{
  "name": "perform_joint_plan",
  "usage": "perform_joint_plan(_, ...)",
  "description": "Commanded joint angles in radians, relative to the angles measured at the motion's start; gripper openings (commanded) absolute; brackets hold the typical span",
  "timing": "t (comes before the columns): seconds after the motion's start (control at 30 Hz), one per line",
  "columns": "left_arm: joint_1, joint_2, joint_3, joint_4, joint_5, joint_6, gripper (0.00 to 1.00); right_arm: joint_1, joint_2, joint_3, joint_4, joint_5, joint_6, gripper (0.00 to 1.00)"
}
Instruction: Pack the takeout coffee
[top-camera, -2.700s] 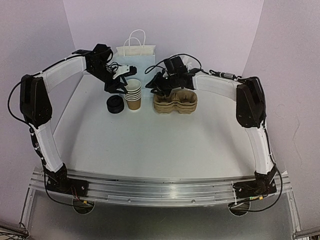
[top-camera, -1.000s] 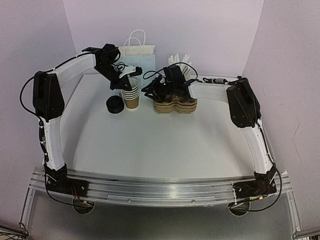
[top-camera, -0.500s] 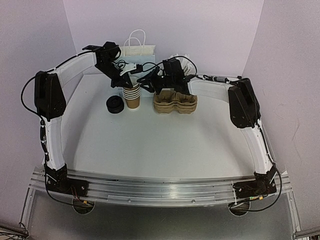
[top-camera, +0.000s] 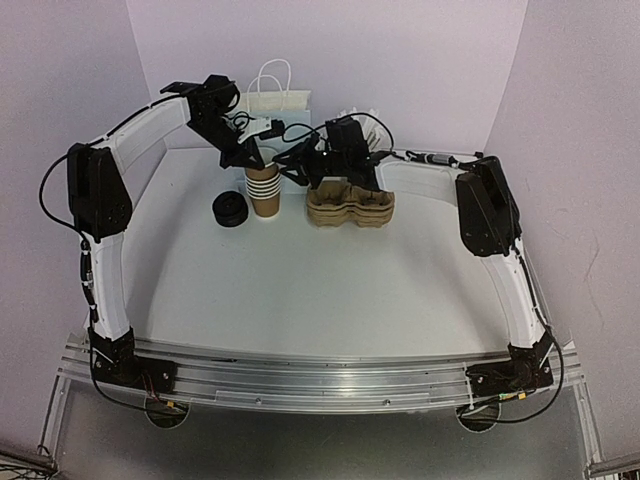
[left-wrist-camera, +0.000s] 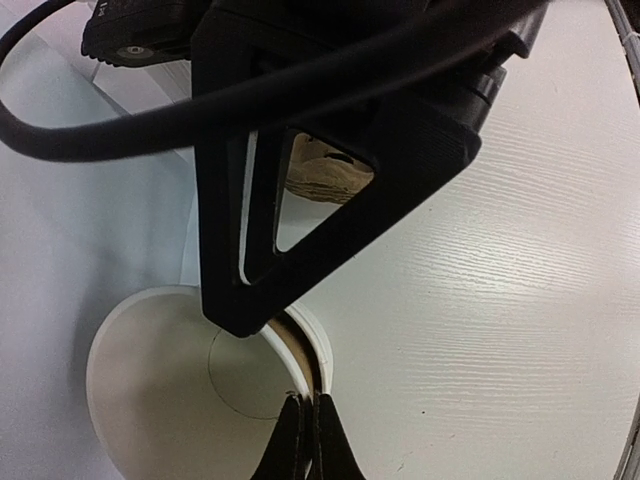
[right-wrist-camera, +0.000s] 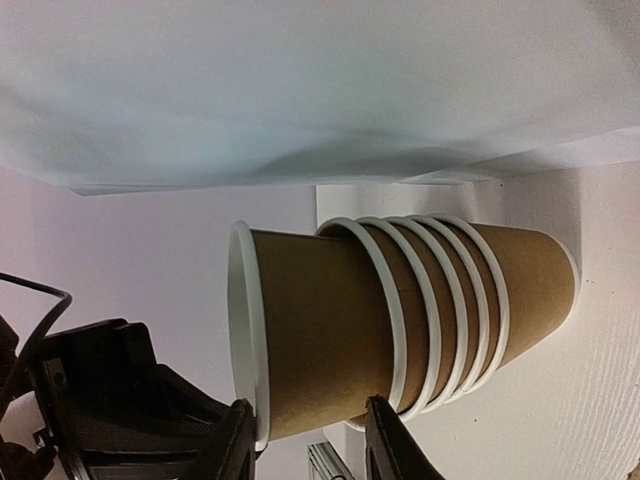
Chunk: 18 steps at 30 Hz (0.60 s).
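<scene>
**Cup.** Locate the cup (right-wrist-camera: 310, 330). It is the topmost of the stack (right-wrist-camera: 480, 300), upright with its mouth up and its long axis vertical, and it stands partly proud of the cups below. No lid is on it. The stack stands at the back of the surface (top-camera: 300, 290), between the lids (top-camera: 230, 210) on its left and the carriers (top-camera: 350, 205) on its right.

**Left hand.** The left hand (left-wrist-camera: 305, 412) reaches down from above and is closed tight on the cup's rim, with one finger inside the wall and one outside. The cup hangs directly below this hand, so expect the coming move to be a straight pull upward along the cup's axis.

**Right hand.** The fingers of the right hand (right-wrist-camera: 308, 405) stand partly apart and hold nothing. The hand sits just beside the stack on the carrier side, level with the cup wall. From there it could steady the lower cups if they follow the pull.

**Surroundings.** The bag (top-camera: 272, 100) stands upright behind the stack, by the back wall. Pale lilac walls enclose the surface on three sides.
</scene>
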Motion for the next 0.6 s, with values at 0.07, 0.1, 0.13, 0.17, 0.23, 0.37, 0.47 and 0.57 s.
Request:
perform_joint_plan(0.07,0.006,-0.078,0.09,-0.076,0.0,0.044,0.0,0.006,-0.108,-0.028,0.01,0.043,-0.05,0.39)
perform_joint_plan(0.1,0.007,-0.083,0.092,-0.077,-0.002,0.047,0.0,0.006,-0.109,-0.026,0.01,0.045,-0.052,0.4)
perform_joint_plan(0.13,0.007,-0.089,0.094,-0.077,-0.003,0.051,0.0,0.006,-0.109,-0.024,0.01,0.046,-0.054,0.4)
perform_joint_plan(0.17,0.008,-0.096,0.091,-0.074,-0.005,0.053,0.0,0.006,-0.107,-0.021,0.01,0.047,-0.052,0.4)
perform_joint_plan(0.23,0.008,-0.106,0.083,-0.062,-0.007,0.058,0.0,0.007,-0.102,-0.015,0.01,0.047,-0.044,0.41)
perform_joint_plan(0.37,0.008,-0.129,0.08,-0.045,-0.006,0.059,0.0,0.008,-0.105,-0.003,0.01,0.044,-0.041,0.43)
perform_joint_plan(0.47,0.008,-0.157,0.089,-0.054,0.003,0.073,0.0,0.007,-0.13,-0.007,0.009,0.043,-0.056,0.46)
perform_joint_plan(0.57,0.008,-0.198,0.078,-0.06,0.018,0.093,0.0,0.007,-0.166,-0.011,0.002,0.041,-0.099,0.53)
